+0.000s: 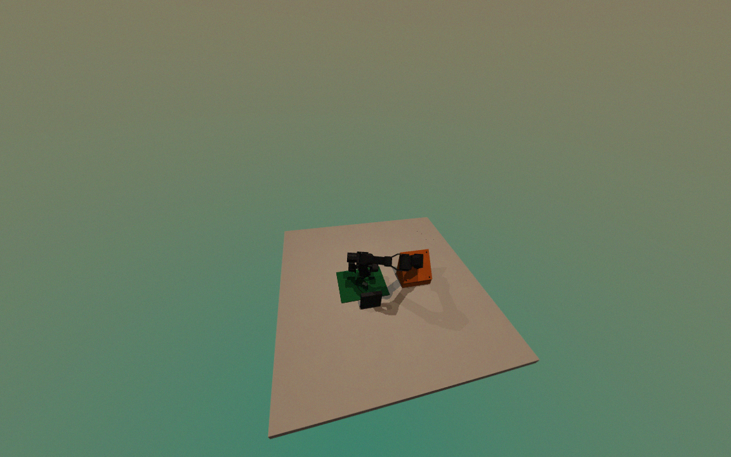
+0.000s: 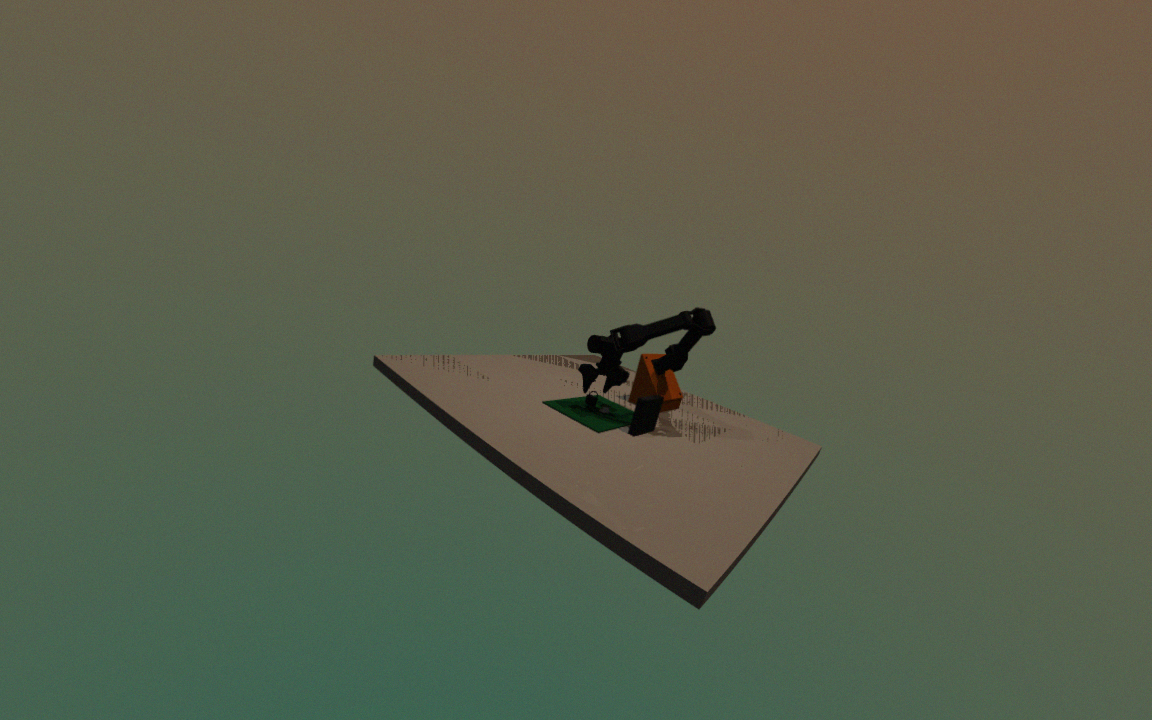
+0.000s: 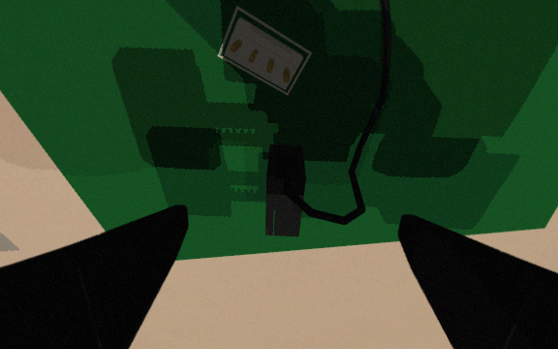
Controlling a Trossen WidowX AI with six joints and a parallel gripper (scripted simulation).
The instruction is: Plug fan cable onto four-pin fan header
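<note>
I have the gripper [image 3: 293, 225] hanging over the green board [image 3: 66, 87], its jaws spread wide with nothing between them. The dark plug [image 3: 285, 191] lies flat on the board just short of the four-pin header [image 3: 264, 57] — apart from it, not seated. Its cable [image 3: 375, 111] loops off the plug's side and runs up out of frame, passing right of the header. In the top view, the fan [image 1: 369, 299] stands at the board's near edge and the orange base [image 1: 415, 275] sits beside it on the table [image 1: 356, 364]. Arm shadows darken much of the board; the wide views are too small for plug detail.
</note>
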